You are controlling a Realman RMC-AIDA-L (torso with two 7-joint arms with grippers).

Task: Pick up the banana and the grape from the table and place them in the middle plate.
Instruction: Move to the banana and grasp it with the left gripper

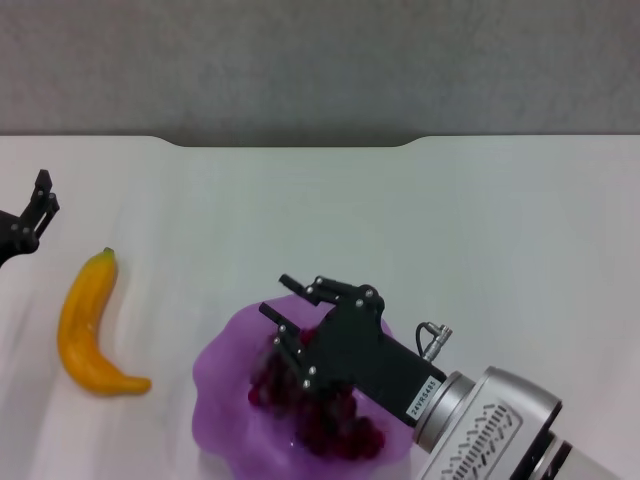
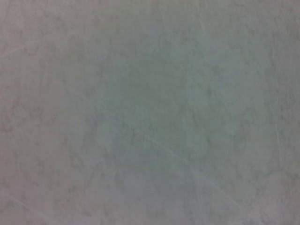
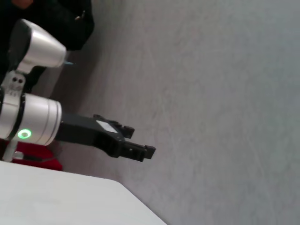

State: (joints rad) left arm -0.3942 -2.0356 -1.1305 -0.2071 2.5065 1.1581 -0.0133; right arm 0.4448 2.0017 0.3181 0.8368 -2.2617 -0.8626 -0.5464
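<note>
— Much free worktop (image 1: pixel 480 230) beyond the plate (image 1: pixel 222 365)?
— Yes. Left gripper (image 1: pixel 38 205) idles at the left edge, fingers apart; banana (image 1: pixel 85 325) lies nearby.
— Plate contents?
— Grapes (image 1: pixel 335 420); right gripper (image 1: pixel 283 312) above, fingers nearly closed.

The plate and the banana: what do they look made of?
The plate looks like opaque purple plastic; the white table doesn't show through its wavy rim. The banana is smooth, evenly yellow-orange and faintly glossy, possibly a plastic replica.
</note>
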